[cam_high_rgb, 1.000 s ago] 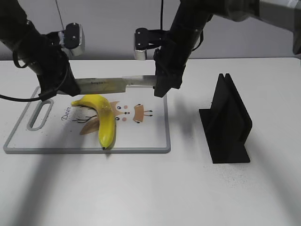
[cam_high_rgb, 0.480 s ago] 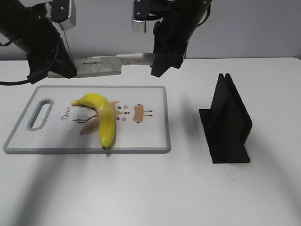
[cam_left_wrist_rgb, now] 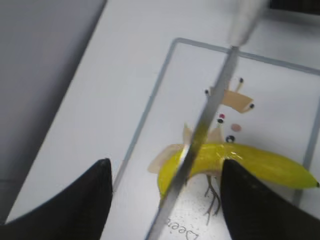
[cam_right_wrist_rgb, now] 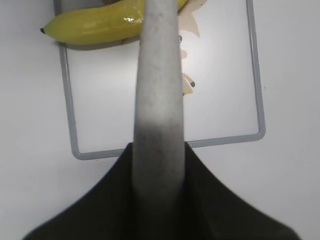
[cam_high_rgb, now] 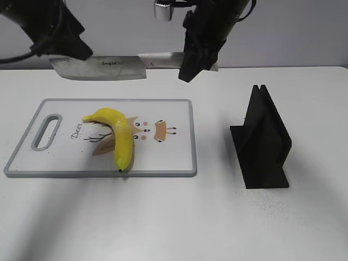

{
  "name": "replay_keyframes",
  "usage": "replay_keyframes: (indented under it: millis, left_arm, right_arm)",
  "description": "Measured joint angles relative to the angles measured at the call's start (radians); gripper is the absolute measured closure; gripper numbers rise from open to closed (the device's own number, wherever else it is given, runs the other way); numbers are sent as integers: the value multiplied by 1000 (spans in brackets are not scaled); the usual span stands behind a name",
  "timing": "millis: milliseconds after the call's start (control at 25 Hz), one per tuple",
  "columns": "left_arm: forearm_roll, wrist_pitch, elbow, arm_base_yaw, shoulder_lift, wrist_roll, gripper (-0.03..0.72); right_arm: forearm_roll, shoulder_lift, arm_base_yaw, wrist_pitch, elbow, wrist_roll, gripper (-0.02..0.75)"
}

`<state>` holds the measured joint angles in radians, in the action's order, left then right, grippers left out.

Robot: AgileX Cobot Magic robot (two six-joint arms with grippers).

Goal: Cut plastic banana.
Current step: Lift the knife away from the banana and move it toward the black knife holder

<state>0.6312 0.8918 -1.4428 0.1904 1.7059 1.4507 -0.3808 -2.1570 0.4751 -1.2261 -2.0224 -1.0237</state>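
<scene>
White table, grey wall behind: the board (cam_high_rgb: 179,163) carries the banana (cam_high_rgb: 120,136) near its middle, uncut. Left gripper (cam_high_rgb: 60,38) is spread around the blade tip; right gripper (cam_high_rgb: 198,51) pinches the knife (cam_high_rgb: 103,68) handle. Both have lifted the knife well clear within the last second, so no cut has begun.

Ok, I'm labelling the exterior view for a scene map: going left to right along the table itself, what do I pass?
Cutting board first, with the banana lying near its middle → bare table → black stand on the right.
</scene>
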Motion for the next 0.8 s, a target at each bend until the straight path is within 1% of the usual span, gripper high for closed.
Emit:
replay_keyframes:
  millis: [120,200,320,400,520,600,720,800]
  left_arm:
    - [-2,-65,0,0,-48,-79,46]
    - [-5,-108,0,-1,-84,-166,52]
    - [-24,-148,0,-10,-139,-395,67]
    - [-67,-142,0,-27,-174,-531,85]
    - [-138,-108,0,-60,-220,-713,95]
    - [-164,-52,0,-97,-249,-829,98]
    - [-182,63,0,-159,-281,-922,99]
    - [-207,142,0,-192,-295,-964,101]
  right_arm:
    - [2,53,0,0,58,11,576]
    - [9,91,0,0,95,20,576]
    - [22,154,0,-1,134,73,576]
    - [37,194,0,-2,144,140,576]
    - [53,248,0,-2,147,240,576]
    - [57,281,0,-3,147,324,576]
    - [89,321,0,-3,147,507,576]
    - [122,340,0,-4,147,592,576]
